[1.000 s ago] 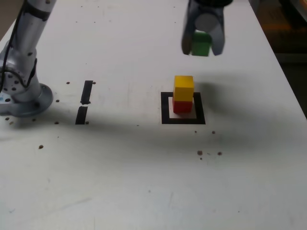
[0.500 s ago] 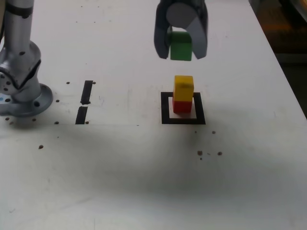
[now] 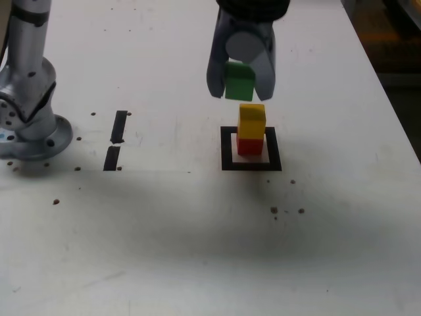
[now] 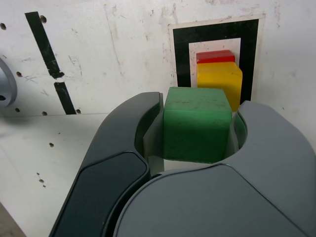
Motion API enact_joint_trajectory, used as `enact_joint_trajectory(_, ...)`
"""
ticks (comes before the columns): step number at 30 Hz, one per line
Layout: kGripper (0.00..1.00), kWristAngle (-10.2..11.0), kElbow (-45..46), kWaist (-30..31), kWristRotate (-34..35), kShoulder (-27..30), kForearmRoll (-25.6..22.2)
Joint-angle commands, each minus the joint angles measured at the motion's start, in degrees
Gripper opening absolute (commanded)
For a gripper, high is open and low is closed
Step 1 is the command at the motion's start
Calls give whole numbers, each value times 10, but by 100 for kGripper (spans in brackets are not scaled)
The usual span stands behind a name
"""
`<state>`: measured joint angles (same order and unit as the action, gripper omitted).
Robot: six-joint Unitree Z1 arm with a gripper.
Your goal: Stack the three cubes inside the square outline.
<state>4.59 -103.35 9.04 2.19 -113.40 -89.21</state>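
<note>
Green cube (image 3: 239, 81) carried above the stack
Gripper (image 3: 241, 85) clamps it; the yellow cube (image 3: 251, 120) on red (image 3: 249, 146) sits just below, slightly toward the exterior view's right.

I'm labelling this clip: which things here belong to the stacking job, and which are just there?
Job:
- green cube, held in the gripper
- yellow cube
- red cube under it
- square outline

Just there:
- two black tape strips
- table
</note>
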Motion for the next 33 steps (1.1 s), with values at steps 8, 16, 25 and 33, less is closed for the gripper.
enact_joint_trajectory(8,22,2,1,-1,45,-10,8)
enact_joint_trajectory(16,22,4,-4,-1,49,-19,14)
enact_joint_trajectory(25,22,4,0,-1,47,-29,35)
enact_joint_trajectory(33,22,4,13,-1,47,-30,53)
